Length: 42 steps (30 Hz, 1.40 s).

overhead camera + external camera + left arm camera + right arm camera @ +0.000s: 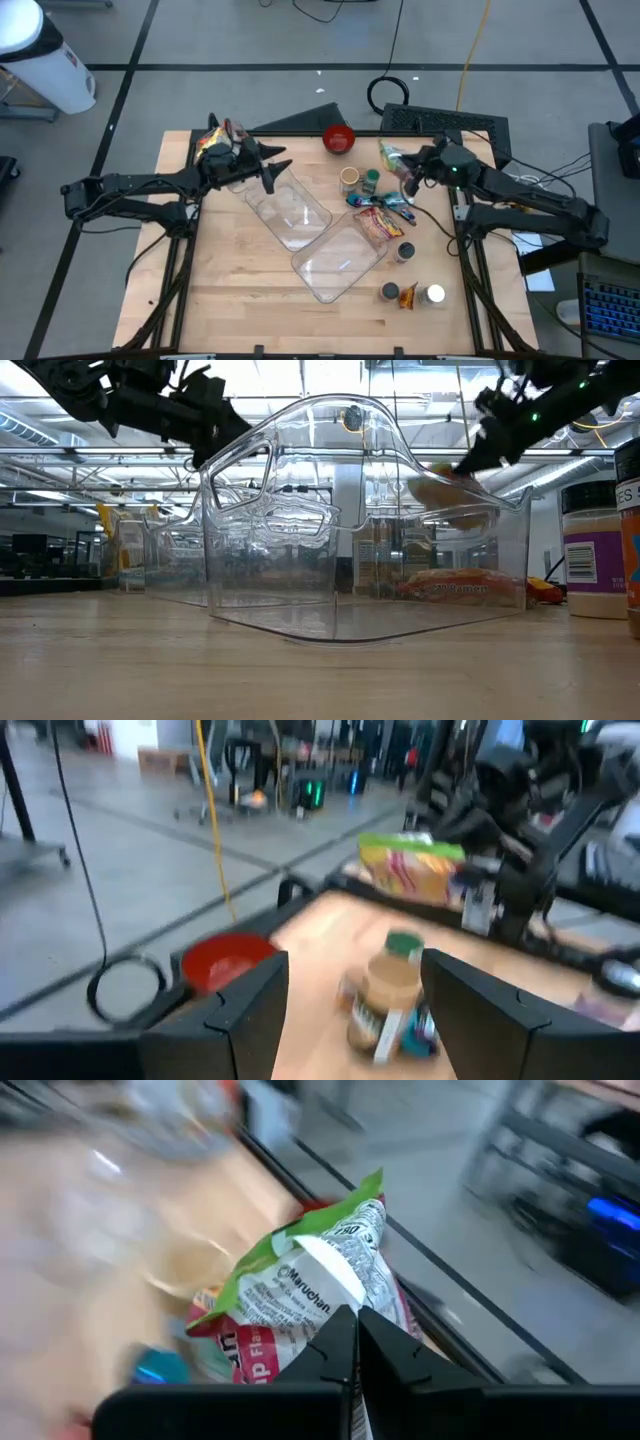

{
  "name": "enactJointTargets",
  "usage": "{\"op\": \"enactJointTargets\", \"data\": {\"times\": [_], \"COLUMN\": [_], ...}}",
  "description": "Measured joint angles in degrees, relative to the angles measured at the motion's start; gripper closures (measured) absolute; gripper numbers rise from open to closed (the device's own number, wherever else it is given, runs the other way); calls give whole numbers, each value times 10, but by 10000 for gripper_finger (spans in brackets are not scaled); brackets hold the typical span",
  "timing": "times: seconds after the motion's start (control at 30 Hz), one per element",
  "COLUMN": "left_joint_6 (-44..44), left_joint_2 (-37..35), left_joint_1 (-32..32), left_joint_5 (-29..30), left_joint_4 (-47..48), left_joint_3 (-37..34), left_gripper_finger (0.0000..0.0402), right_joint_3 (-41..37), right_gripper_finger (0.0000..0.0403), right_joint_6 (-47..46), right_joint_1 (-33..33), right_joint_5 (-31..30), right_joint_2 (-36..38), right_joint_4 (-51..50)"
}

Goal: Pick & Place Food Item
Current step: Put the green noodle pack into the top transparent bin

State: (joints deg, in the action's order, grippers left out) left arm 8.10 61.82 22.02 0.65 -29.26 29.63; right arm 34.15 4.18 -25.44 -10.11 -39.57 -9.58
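A green-and-white ramen packet is held up over the table's far right part, with my right gripper shut on it; the high view shows the packet beside that gripper. My left gripper hovers open and holds nothing over the far left end of a clear plastic container. A second clear container lies next to it on the table. In the low view the packet shows behind the clear container. My right gripper pinches the ramen packet at one edge between its two shut fingers. The fingers come from the table's right side, slanting a little down. The packet stands out beyond the fingertips, lifted clear of the table.
A red bowl sits at the far edge. Two jars and more snack packets lie near the right gripper. Small jars stand at the near right. The near left wood is bare.
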Motion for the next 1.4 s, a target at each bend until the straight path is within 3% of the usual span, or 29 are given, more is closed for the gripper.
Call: {"op": "enactJointTargets", "data": {"times": [0.2, 0.43, 0.57, 0.8, 1.07, 1.4], "left_joint_6": [0, -8, -23, -83, -135, -160], "left_joint_2": [0, 2, 29, 140, 226, 242], "left_joint_1": [0, -16, -35, -82, -109, -110], "left_joint_5": [21, -33, -84, -206, -232, -232], "left_joint_4": [-83, -142, -143, -142, -141, -115], "left_joint_3": [0, 1, 18, 107, 177, 190], "left_gripper_finger": [165, 165, 165, 165, 165, 165], "right_joint_3": [0, 0, 0, 0, 0, 0], "right_gripper_finger": [403, 403, 403, 403, 403, 403], "right_joint_6": [-26, -36, -44, -82, -96, -95], "right_joint_1": [51, 103, 124, 133, 132, 143], "right_joint_5": [92, 189, 212, 298, 314, 315], "right_joint_2": [1, -43, -81, -150, -188, -190], "right_joint_4": [105, 214, 267, 357, 387, 412]}}
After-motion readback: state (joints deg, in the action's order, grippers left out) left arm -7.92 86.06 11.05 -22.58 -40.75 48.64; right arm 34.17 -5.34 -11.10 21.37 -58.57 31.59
